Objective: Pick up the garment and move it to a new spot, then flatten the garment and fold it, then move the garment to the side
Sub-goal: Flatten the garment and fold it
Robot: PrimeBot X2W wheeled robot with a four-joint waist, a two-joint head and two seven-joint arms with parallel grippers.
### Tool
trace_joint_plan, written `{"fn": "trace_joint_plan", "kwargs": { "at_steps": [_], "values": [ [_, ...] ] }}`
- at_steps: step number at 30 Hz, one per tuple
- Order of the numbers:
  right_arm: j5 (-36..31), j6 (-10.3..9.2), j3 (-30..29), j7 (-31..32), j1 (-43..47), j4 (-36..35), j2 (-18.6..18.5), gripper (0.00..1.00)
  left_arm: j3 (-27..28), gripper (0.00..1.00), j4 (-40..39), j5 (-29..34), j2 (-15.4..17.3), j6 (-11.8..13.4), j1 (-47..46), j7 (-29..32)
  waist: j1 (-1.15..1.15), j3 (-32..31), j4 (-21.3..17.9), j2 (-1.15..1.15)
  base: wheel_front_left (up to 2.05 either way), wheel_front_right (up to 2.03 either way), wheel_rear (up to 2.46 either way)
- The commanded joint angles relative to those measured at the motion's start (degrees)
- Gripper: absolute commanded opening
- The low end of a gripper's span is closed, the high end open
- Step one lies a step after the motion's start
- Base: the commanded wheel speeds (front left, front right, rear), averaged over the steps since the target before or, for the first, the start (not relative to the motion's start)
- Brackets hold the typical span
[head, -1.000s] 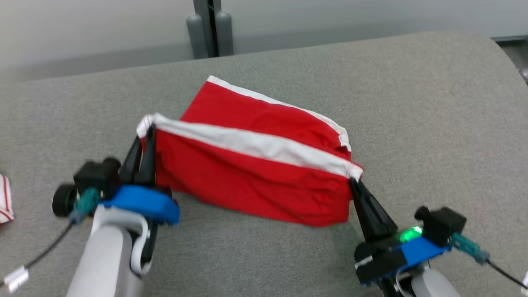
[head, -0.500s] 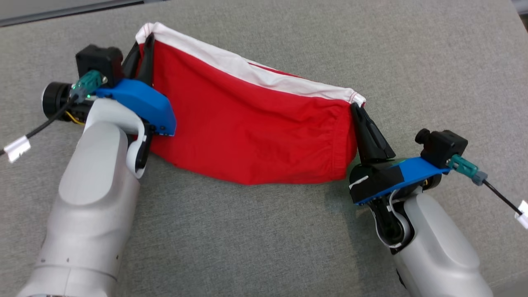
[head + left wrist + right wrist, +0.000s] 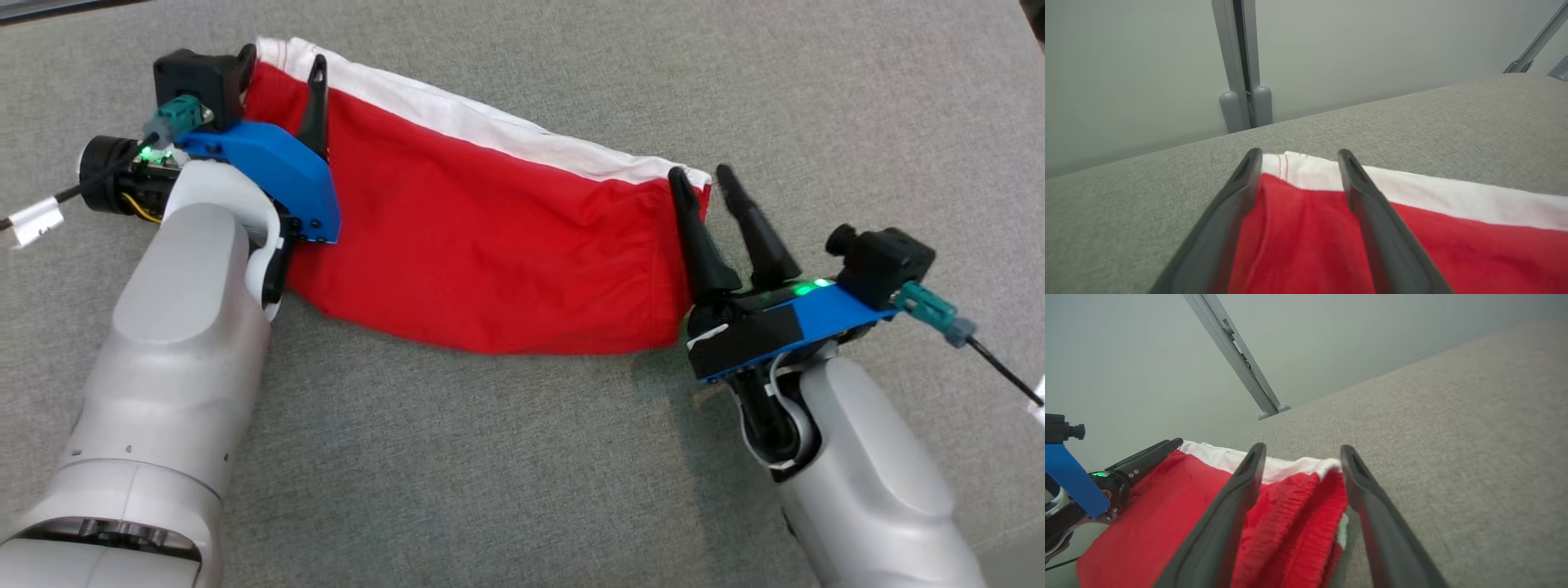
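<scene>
Both pairs of my jaws stand apart, clamped on nothing. My left gripper [image 3: 282,59] straddles the far-left corner of the red cloth garment with a white band [image 3: 490,237], and my right gripper [image 3: 700,173] straddles its right corner. The garment lies spread on the grey woven fabric surface [image 3: 522,457], long axis running left to right, left end farther away. Its white band runs along the far edge, and the right end is gathered in ribs.
</scene>
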Motion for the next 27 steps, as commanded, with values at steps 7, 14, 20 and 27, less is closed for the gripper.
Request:
{"fn": "trace_joint_plan", "kwargs": {
  "at_steps": [7,14,20,27],
  "values": [
    [-9.64,0.0,-6.17,-0.24,5.64,-10.04,-2.23,1.0,-1.0,1.0,-1.93,1.16,0.26,2.34,2.21,-6.1,-0.01,-2.54,1.66,-0.02,0.0,0.0,0.0],
    [-17.71,0.0,-11.83,-0.21,11.15,-16.04,-3.93,1.0,4.03,1.0,-21.91,0.64,0.81,7.28,14.06,-6.37,-0.01,-5.75,3.82,-0.02,0.0,0.0,0.0],
    [-20.5,0.0,-14.04,-0.21,14.68,-17.08,-4.94,1.0,7.72,1.0,-36.25,1.52,1.63,9.49,25.94,-6.39,-0.01,-8.6,5.84,-0.02,0.0,0.0,0.0],
    [-21.78,0.0,-15.12,0.83,17.6,-17.37,-5.03,1.0,11.55,1.0,-48.83,3.17,1.64,12.22,38.07,-6.39,-0.01,-11.91,7.61,-0.02,0.0,0.0,0.0]
  ]
}}
